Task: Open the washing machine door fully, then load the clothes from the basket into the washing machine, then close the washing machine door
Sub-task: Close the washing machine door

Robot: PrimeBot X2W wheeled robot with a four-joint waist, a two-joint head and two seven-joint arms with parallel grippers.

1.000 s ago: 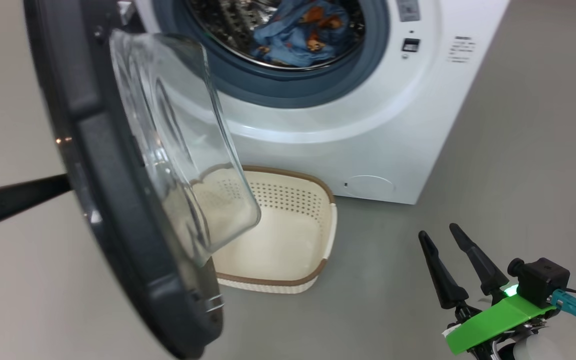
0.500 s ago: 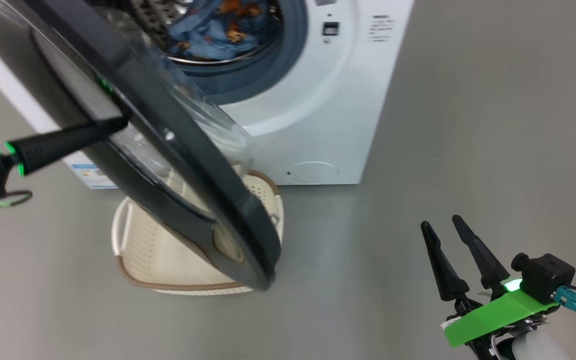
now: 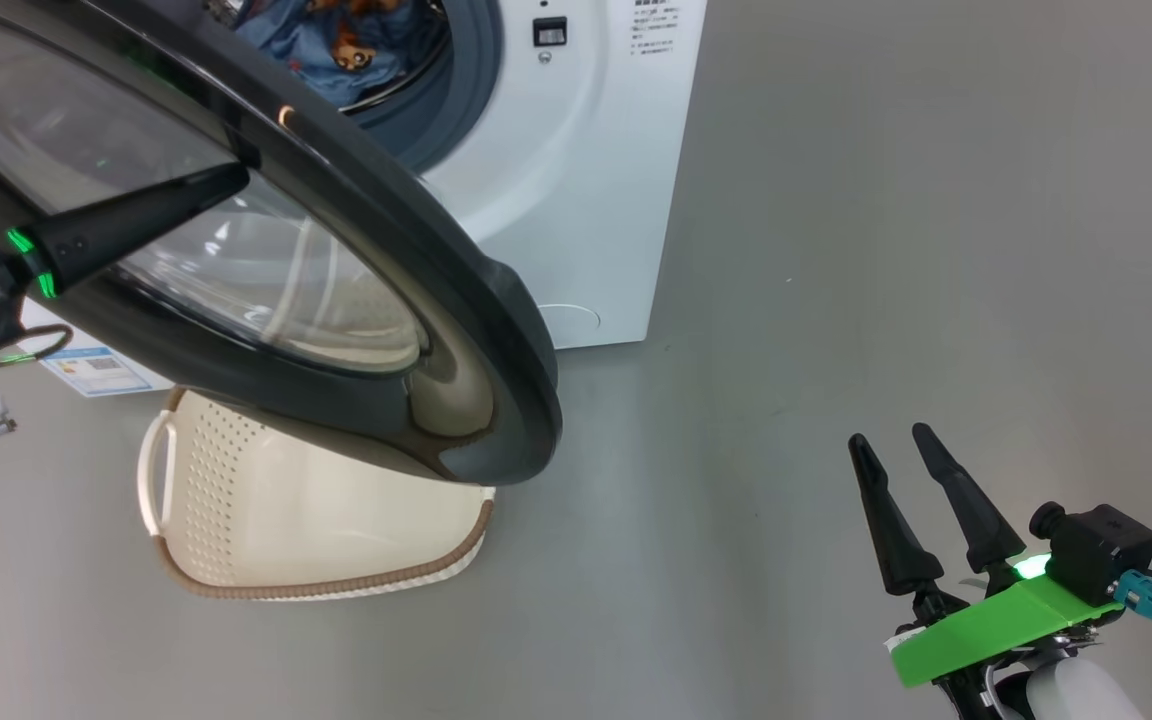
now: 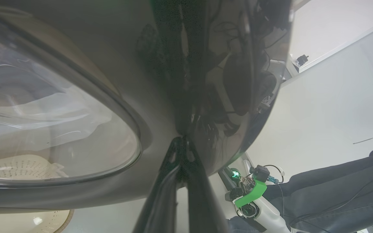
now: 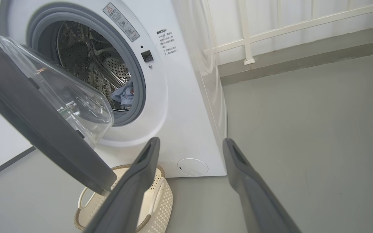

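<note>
The washing machine door point(image 3: 476, 330) stands part open, with its black ring and glass window point(image 3: 266, 290) facing me. My left gripper point(image 3: 236, 182) is shut, and its tips rest against the door's outer ring point(image 4: 173, 81). In the left wrist view the left gripper point(image 4: 181, 141) meets the glossy black surface. Blue clothes point(image 3: 336, 45) lie in the drum of the washing machine point(image 3: 576, 200). The cream basket point(image 3: 236, 520) sits on the floor under the door, with no clothes in the part I can see. My right gripper point(image 3: 896, 448) hangs open at the lower right, holding nothing. The right wrist view has the right gripper point(image 5: 189, 145) apart from the clothes point(image 5: 125, 95).
Grey floor point(image 3: 886, 250) spreads to the right of the machine. A white railing point(image 5: 248, 35) and a low ledge run behind it. A person's dark trouser leg point(image 4: 335, 184) is near my right arm. A small round white flap point(image 5: 192, 167) sits low on the machine's front.
The head camera has turned, so the whole picture has shifted. The door has swung from edge-on towards the drum opening, with my left gripper against its outer face. My right gripper has stayed open.
</note>
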